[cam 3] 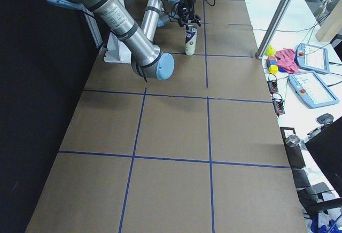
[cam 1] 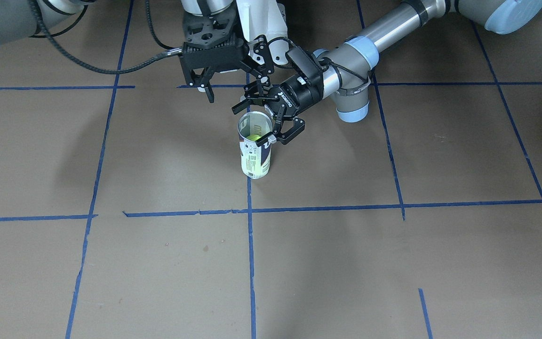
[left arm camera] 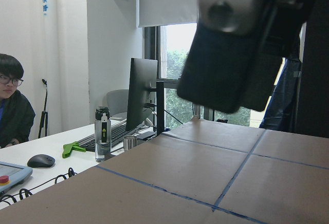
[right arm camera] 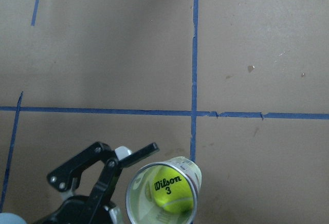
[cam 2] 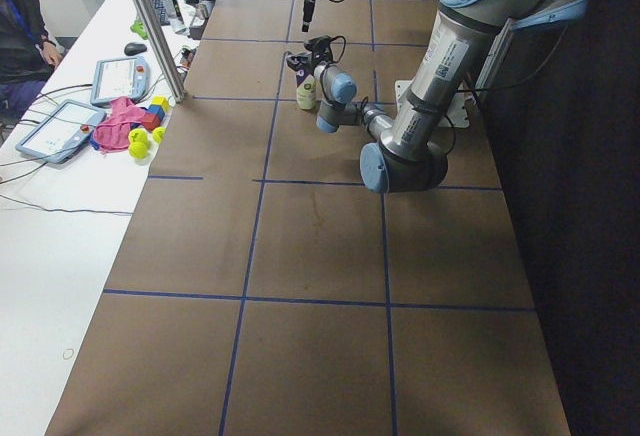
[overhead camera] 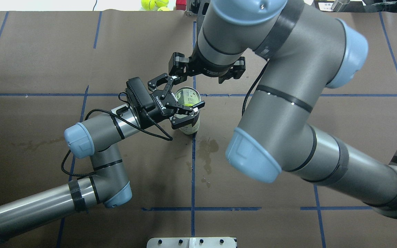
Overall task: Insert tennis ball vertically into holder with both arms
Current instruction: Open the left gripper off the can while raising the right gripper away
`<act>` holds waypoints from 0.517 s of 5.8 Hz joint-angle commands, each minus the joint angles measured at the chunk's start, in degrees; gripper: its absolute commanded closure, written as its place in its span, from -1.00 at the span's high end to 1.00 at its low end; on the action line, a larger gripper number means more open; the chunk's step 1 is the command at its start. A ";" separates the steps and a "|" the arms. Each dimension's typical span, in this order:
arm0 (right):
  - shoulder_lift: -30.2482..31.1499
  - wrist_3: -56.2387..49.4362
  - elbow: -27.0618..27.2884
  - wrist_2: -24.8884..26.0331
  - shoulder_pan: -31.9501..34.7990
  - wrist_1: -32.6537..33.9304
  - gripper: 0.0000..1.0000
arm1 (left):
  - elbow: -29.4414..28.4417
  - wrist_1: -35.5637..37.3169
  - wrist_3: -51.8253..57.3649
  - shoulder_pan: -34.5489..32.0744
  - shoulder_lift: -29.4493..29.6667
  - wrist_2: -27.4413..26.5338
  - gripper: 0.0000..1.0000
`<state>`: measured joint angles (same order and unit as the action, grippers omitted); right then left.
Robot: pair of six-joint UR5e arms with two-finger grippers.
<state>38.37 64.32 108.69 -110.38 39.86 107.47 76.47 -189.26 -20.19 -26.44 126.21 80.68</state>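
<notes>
The holder (cam 1: 255, 153), a clear tube with a white and navy label, stands upright on the brown table. A yellow-green tennis ball (right arm camera: 167, 188) marked "Wilson 3" lies inside it, also seen through the open top in the front view (cam 1: 253, 137). My left gripper (cam 1: 254, 123) reaches in level, its open fingers (overhead camera: 192, 107) just above the tube's rim (right arm camera: 134, 168). My right gripper (cam 1: 232, 82) points down, open and empty, a little above and behind the tube's mouth. In the overhead view the holder (overhead camera: 191, 126) is partly hidden by the left gripper (overhead camera: 181, 100).
Spare tennis balls (overhead camera: 149, 4) lie at the table's far edge. A white metal base (overhead camera: 191, 242) sits at the near edge. A damp stain (overhead camera: 207, 148) marks the table near the tube. A side desk with tablets (cam 2: 122, 78), a metal post (cam 2: 150, 26) and an operator (cam 2: 20, 26) lie beyond the table.
</notes>
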 commanded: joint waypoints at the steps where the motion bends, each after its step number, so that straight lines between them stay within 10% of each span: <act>1: 4.66 -6.88 3.00 -6.23 6.60 0.02 0.98 | 6.81 5.63 -0.03 -0.28 -1.65 0.09 1.00; 3: 13.27 -21.53 4.77 -11.06 14.50 0.02 0.99 | 9.47 12.65 -0.12 -3.43 -1.84 3.92 1.00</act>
<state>47.72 49.81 112.68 -119.14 50.41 107.49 84.48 -180.14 -20.24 -28.18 124.48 82.09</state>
